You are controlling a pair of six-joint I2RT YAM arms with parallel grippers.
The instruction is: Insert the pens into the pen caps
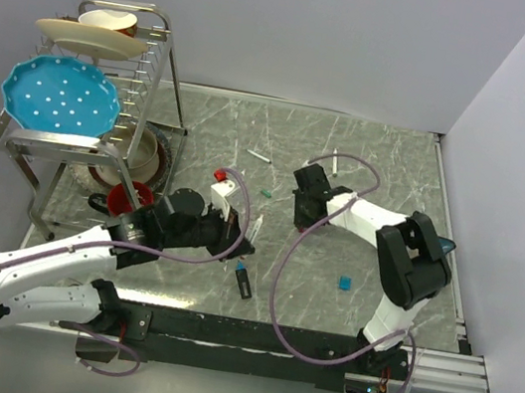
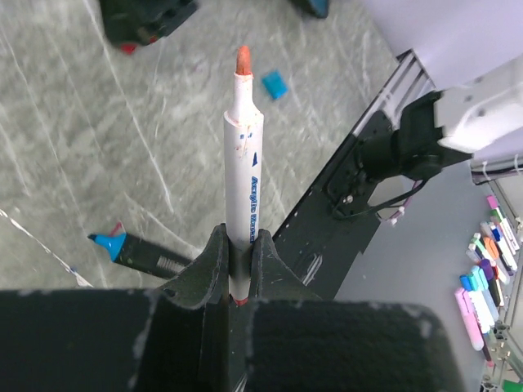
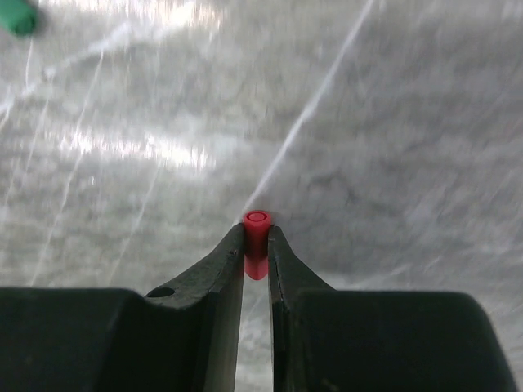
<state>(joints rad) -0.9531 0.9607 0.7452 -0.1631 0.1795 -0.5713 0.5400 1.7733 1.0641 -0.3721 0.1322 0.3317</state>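
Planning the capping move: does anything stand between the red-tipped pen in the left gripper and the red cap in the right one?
No, nothing visible separates the pen and the red cap.

A grey marbled table (image 1: 380,156) carries a wire dish rack (image 1: 156,78) at its far left corner. A blue plate with white dots (image 1: 60,98) rests tilted on the rack's upper shelf. A cream plate (image 1: 91,37) lies on top, with a pale bowl (image 1: 109,19) just behind it. Beneath the rack sit a white bowl (image 1: 141,151) and a red cup (image 1: 127,197).
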